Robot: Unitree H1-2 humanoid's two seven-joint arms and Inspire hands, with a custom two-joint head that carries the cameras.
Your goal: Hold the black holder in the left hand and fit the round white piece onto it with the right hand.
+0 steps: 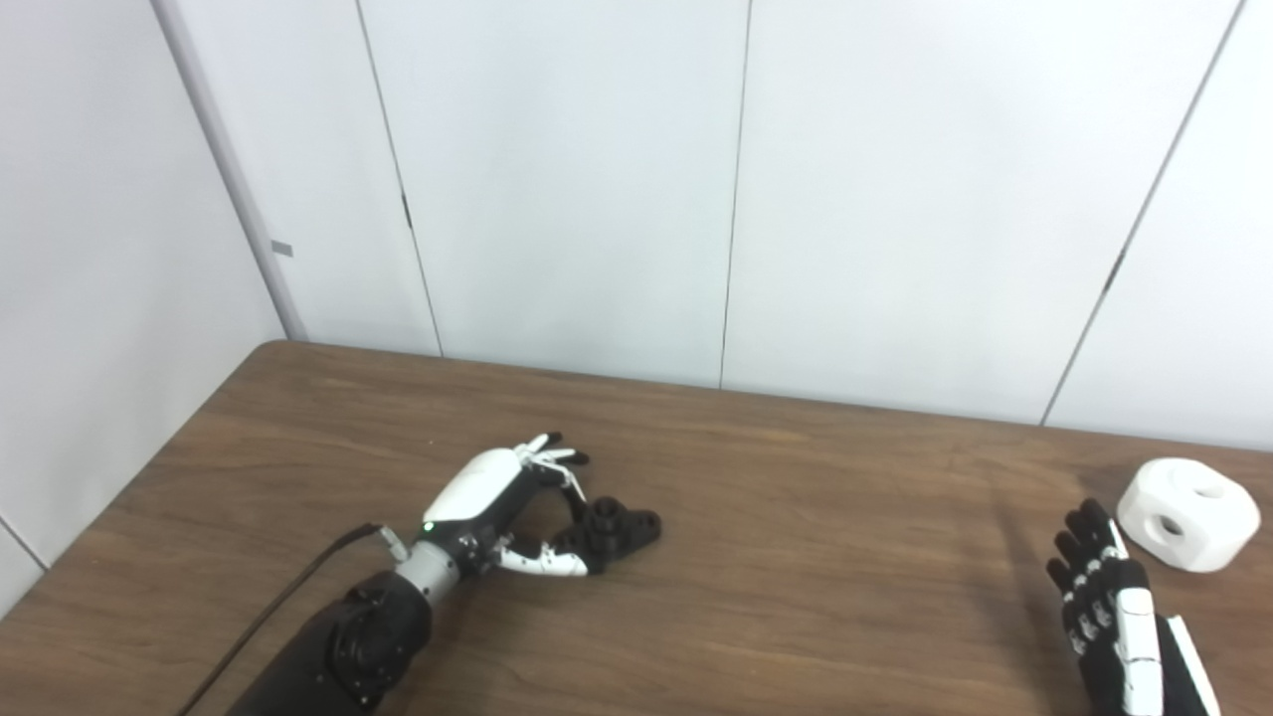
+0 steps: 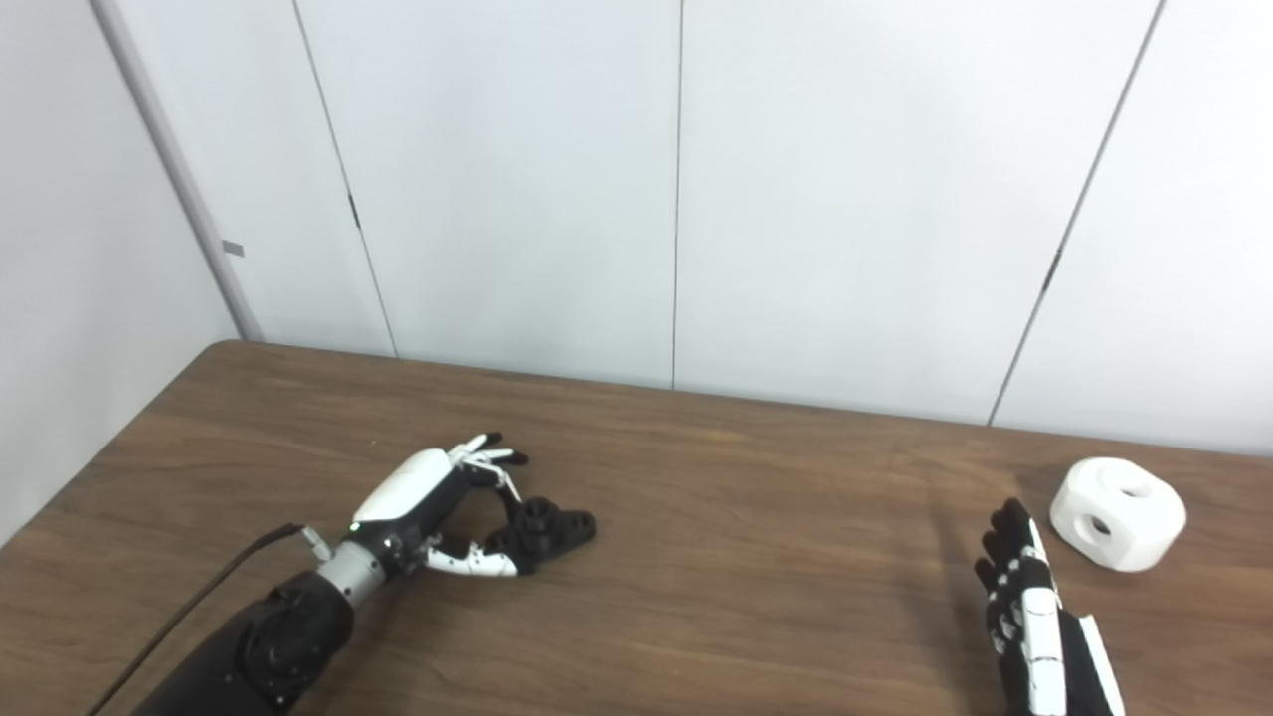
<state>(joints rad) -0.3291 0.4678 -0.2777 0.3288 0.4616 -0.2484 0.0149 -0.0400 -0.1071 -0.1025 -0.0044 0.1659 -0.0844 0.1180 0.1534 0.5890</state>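
The left hand (image 1: pixel 507 497) lies low on the wooden table (image 1: pixel 796 557), its fingers (image 1: pixel 557 459) curled over and its thumb (image 1: pixel 545 563) reaching under the near side of the black holder (image 1: pixel 619 527). The thumb tip touches the holder's near end; the holder is held between the thumb and fingers just beyond the palm, with a short round collar standing up from its flat, lobed base. A dark cable (image 1: pixel 288 597) runs back from the wrist along the forearm toward the near edge.

The right hand (image 1: pixel 1109 597) is far off to the other side, released, fingers straight and slightly spread, pointing away from the robot and holding nothing. Just beyond and outboard of its fingertips sits the round white piece (image 1: pixel 1188 512), apart from the hand, resting on the table; holes show in its top and side faces.

The table is brown wood grain with a rounded far-left corner. Behind it stand pale wall panels (image 2: pixel 845 199) with thin vertical seams.

The right eye view shows bare table beyond the white piece, which the left eye view puts close to its edge.
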